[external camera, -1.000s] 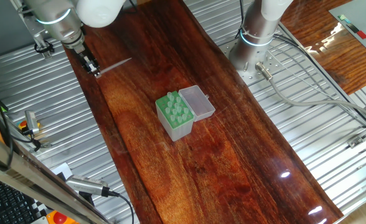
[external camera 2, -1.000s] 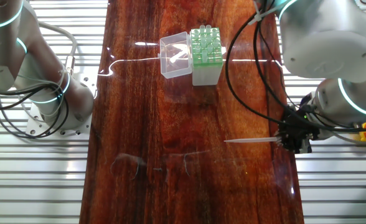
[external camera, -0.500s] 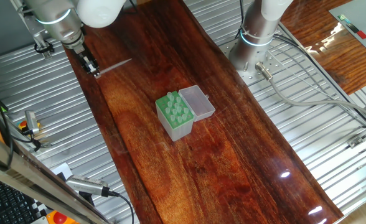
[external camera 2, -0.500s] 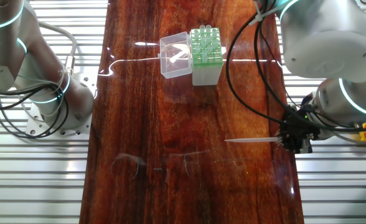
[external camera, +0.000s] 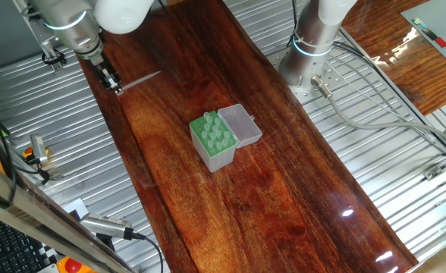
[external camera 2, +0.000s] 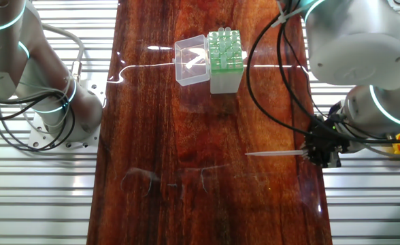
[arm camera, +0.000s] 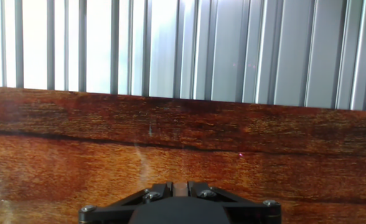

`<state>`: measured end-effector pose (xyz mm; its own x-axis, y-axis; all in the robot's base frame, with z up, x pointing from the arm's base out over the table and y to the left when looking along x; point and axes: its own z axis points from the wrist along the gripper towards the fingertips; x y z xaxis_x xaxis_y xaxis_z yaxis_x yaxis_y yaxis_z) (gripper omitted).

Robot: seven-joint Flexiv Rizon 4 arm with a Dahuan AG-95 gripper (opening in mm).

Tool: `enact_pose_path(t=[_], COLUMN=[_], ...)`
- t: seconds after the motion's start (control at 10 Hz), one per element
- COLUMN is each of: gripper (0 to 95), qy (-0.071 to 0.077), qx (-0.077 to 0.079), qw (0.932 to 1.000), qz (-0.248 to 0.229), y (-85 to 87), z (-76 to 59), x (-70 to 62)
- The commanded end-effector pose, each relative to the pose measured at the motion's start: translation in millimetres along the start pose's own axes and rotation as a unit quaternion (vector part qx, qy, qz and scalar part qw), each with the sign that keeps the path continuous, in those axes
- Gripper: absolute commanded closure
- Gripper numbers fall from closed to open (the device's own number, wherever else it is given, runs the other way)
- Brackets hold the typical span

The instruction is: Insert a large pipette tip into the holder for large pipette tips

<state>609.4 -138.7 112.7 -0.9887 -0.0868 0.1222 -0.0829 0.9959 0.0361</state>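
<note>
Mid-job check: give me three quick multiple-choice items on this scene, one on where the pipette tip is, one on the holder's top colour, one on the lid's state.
1. Where is the pipette tip?
A. Standing in the holder
B. At the end effector, lying level above the table
C. On the metal slats

2. What colour is the top of the holder?
A. Green
B. Blue
C. Red

3. What state is the clear lid in?
A. Shut over the holder
B. Detached across the table
C. Swung open beside the holder

Answers: 1 B, it juts sideways from the end effector. 2 A, both fixed views show green. 3 C, it lies flat alongside.
</note>
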Motion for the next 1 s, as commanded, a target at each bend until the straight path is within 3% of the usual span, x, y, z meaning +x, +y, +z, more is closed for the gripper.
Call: enact_pose_path(t=[0.1, 0.5, 0.8, 1.0], gripper=[95.0, 95.0, 95.0, 95.0], qy=[0.0, -0.001, -0.006, -0.003], qx=[0.0, 0.0, -0.006, -0.007], qw=[1.0, 1.0, 1.0, 0.9999], qz=[-0.001, -0.001, 0.0, 0.009], y=[-0.1, -6.9, -14.5, -7.2], z=[0.1, 2.0, 7.9, 8.7], x=[-0.3, 0.1, 22.4, 36.9])
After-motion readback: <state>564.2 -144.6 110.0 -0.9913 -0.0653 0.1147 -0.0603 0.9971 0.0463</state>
